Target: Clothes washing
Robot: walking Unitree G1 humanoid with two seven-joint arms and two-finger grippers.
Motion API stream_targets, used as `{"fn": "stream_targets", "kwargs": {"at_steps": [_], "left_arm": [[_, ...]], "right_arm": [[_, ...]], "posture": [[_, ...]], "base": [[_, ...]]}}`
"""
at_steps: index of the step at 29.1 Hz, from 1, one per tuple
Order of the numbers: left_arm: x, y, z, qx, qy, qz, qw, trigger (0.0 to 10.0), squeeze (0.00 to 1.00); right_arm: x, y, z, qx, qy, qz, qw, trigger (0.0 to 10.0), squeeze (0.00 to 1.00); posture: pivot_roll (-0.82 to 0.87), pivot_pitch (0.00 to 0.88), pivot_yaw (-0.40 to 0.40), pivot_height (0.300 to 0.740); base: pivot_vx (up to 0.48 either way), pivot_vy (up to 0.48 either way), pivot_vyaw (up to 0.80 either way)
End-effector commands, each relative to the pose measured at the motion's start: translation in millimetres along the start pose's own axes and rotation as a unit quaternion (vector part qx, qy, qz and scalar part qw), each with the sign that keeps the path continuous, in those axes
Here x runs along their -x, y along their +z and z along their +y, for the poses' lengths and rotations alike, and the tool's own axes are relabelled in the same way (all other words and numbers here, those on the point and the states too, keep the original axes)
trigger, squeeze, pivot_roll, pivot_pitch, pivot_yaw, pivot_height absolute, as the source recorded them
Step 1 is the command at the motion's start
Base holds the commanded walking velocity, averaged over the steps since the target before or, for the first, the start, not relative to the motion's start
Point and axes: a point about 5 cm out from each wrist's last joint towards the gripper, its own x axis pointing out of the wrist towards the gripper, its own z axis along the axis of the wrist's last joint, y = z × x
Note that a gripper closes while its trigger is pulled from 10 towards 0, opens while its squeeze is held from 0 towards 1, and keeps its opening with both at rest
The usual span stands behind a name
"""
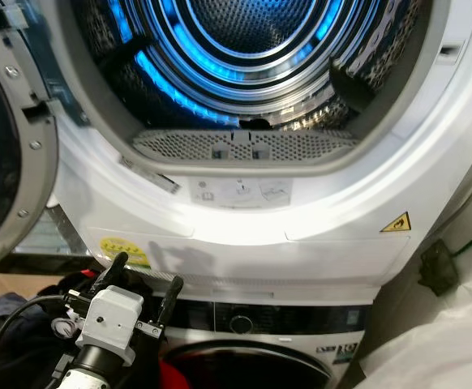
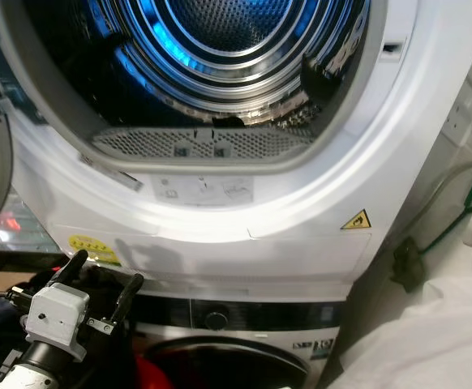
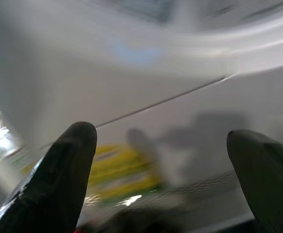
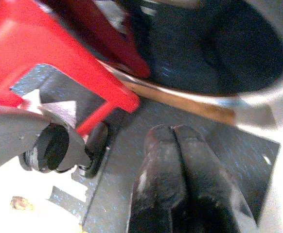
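The upper machine's open drum [image 1: 244,49] glows blue and has a small dark item at the bottom, with a perforated lint filter [image 1: 244,146] at its lower lip. Its door [image 1: 9,162] hangs open on the left. Under it is a second machine [image 1: 252,356] with a round knob [image 1: 241,324]. My left gripper [image 1: 148,271] is raised at lower left, open and holding nothing, its fingers pointing at the white front panel by a yellow sticker [image 3: 122,170]. Dark clothes [image 1: 9,324] and something red [image 2: 143,373] lie below it. My right gripper [image 4: 173,130] is shut and empty, low over a grey surface.
A red plastic object [image 4: 44,43] and the lower machine's dark round door [image 4: 190,53] lie close to the right gripper. On the right, a plug with a green cable [image 2: 455,219] hangs by the wall, and white material [image 1: 447,340] fills the lower right corner.
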Motion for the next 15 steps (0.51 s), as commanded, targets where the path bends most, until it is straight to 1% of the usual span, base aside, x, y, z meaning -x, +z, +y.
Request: {"fn": "stream_targets", "kwargs": {"at_steps": [1, 8, 10, 12, 13, 15], "left_arm": [[3.2, -3.9, 2.8, -0.016, -0.004, 0.017, 1.0, 10.0, 0.0], [3.4, -5.2, 1.2, -0.008, -0.007, 0.02, 1.0, 10.0, 0.0], [3.3, -7.1, -1.0, 0.006, -0.015, 0.027, 1.0, 10.0, 0.0], [3.4, -8.2, -1.5, 0.012, -0.016, 0.031, 0.999, 10.0, 0.0], [3.8, -9.6, -1.1, 0.016, -0.011, 0.037, 0.999, 10.0, 0.0], [4.7, -12.5, -0.4, 0.035, 0.0, 0.045, 0.998, 10.0, 0.0]], "right_arm": [[-2.7, 7.9, 8.9, 0.005, 0.012, -0.009, 1.0, 10.0, 0.0], [-2.6, 7.2, 9.0, 0.006, 0.012, -0.008, 1.0, 10.0, 0.0], [-2.6, 6.9, 8.9, 0.007, 0.012, -0.008, 1.0, 10.0, 0.0], [-2.6, 6.9, 8.9, 0.007, 0.012, -0.008, 1.0, 10.0, 0.0], [-2.6, 7.1, 8.9, 0.007, 0.012, -0.008, 1.0, 10.0, 0.0], [-2.7, 7.3, 9.1, 0.008, 0.013, -0.008, 1.0, 10.0, 0.0]], "posture": [[0.15, 0.0, 0.069, 0.74], [0.15, 0.0, 0.07, 0.74], [0.16, 0.0, 0.069, 0.74], [0.16, 0.0, 0.069, 0.74], [0.16, 0.0, 0.067, 0.74], [0.16, 0.0, 0.066, 0.74]], "base": [[0.0, 0.0, 0.0], [0.0, 0.0, 0.0], [0.0, 0.0, 0.0], [0.0, 0.0, 0.0], [0.0, 0.0, 0.0], [0.0, 0.0, 0.0]]}}
